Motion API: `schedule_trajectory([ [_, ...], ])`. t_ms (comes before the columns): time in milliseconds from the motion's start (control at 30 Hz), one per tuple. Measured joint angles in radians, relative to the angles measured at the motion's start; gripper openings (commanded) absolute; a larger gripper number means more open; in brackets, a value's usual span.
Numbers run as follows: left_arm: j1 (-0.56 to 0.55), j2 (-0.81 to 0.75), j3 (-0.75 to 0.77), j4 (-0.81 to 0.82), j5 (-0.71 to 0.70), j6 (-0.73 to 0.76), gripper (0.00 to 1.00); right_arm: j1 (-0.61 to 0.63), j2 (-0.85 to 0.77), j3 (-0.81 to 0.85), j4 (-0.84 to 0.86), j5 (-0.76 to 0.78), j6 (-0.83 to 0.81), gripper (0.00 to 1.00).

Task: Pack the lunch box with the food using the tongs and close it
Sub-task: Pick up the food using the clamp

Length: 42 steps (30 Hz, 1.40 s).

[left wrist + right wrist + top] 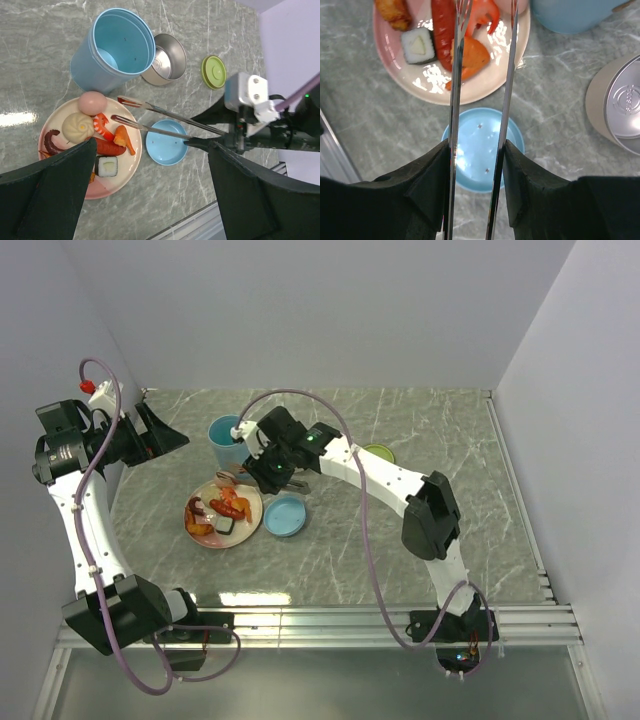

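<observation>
While tongs hover: right gripper clamps them, tips at the pink egg.
Left gripper: fingers spread, empty.
Next: squeeze gently, centred.

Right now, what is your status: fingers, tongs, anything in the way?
Right fingers shut on tongs, tips over plate. Left fingers open, off to the side. Food on plate. Blue lid below tongs, not blocking.

Robot lab cell, plain white walls, marble-look tabletop, aluminium rail edge
</observation>
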Motion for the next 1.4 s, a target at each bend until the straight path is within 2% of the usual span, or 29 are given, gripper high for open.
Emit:
schedule_trajectory([
  [633, 0.0, 0.014, 0.0, 0.008, 0.0, 0.0, 1.0, 0.0, 0.121, 0.062, 0.044, 0.043, -0.023, 0.56],
  [1400, 0.0, 0.024, 0.0, 0.008, 0.0, 0.005, 0.99, 0.0, 0.254, 0.172, 0.043, 0.045, -0.026, 0.54],
])
